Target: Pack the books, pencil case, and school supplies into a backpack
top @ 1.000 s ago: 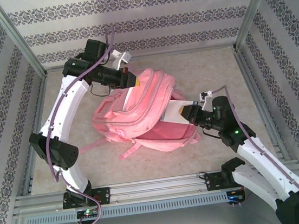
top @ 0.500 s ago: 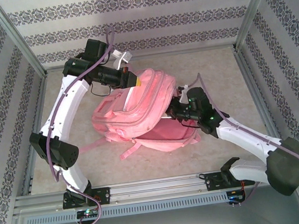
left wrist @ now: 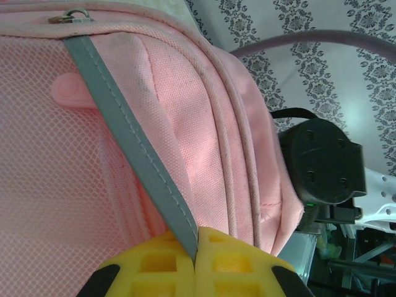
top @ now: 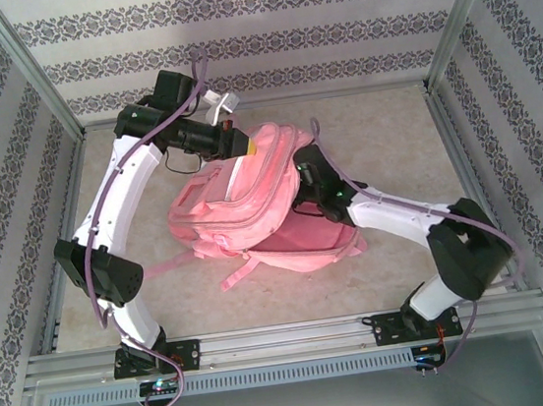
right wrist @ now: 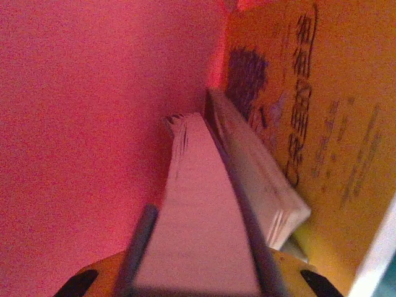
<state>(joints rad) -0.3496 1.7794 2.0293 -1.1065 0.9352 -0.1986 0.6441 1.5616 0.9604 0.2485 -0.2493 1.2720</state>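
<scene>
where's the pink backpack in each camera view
top external: backpack at the centre of the table.
left wrist: its pink side and grey strip cover left and centre.
right wrist: its pink lining covers the left half, beside the held book.
shared landmark: left pincer, yellow-tipped, shut on that grey strip.

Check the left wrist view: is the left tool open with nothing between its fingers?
No, the left tool is shut on the grey strip of the pink backpack.

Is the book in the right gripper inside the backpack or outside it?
Inside: pink walls of the backpack surround the book, beside a yellow book; the right gripper reaches into it.
</scene>
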